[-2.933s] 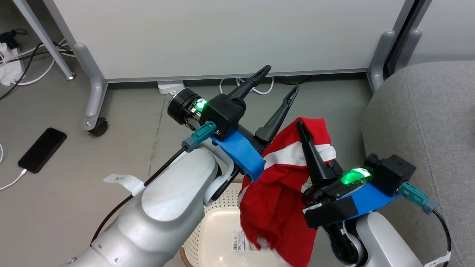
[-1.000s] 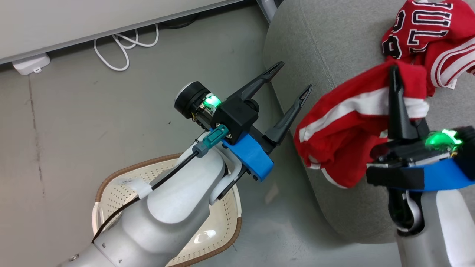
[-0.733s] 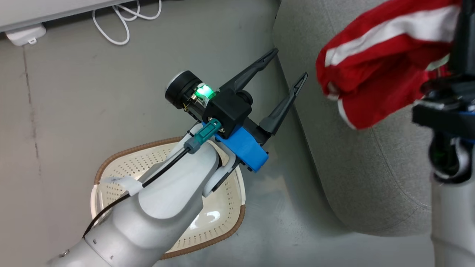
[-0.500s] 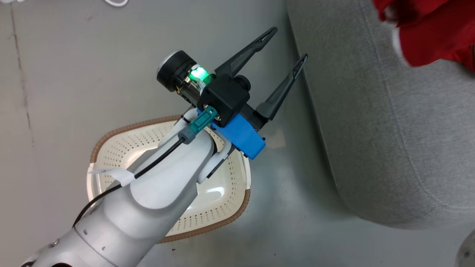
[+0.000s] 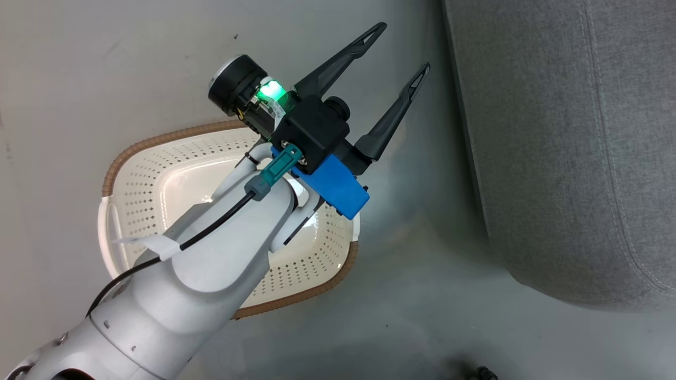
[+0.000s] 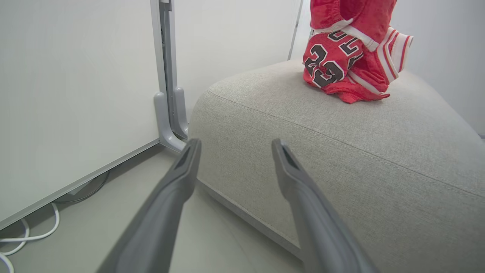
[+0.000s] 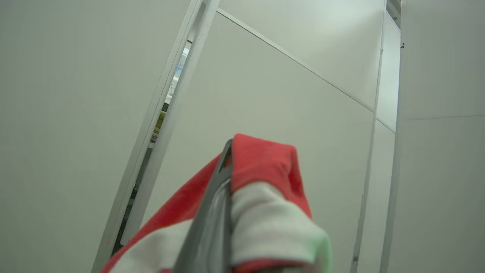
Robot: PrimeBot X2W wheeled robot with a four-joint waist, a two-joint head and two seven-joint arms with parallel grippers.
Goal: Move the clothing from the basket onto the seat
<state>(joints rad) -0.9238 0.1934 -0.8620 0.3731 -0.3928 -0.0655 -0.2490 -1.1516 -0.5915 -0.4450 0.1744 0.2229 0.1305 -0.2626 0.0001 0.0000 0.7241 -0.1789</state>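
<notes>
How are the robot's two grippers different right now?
The left gripper has its jaws wide apart; the right gripper has its jaws shut. The left gripper holds nothing; the right gripper pinches red-and-white clothing. The left gripper points toward the grey seat; the right gripper points toward pale wall panels. Both have long dark fingers.

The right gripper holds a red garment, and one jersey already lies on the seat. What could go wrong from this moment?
1. The held garment is folded over the tip of the right gripper, so it may cling to the fingers when they open.
2. It hangs over the jersey; dropped there, the pile might slide off the rounded seat.
3. The open left gripper points at the seat's side and could brush it.
</notes>
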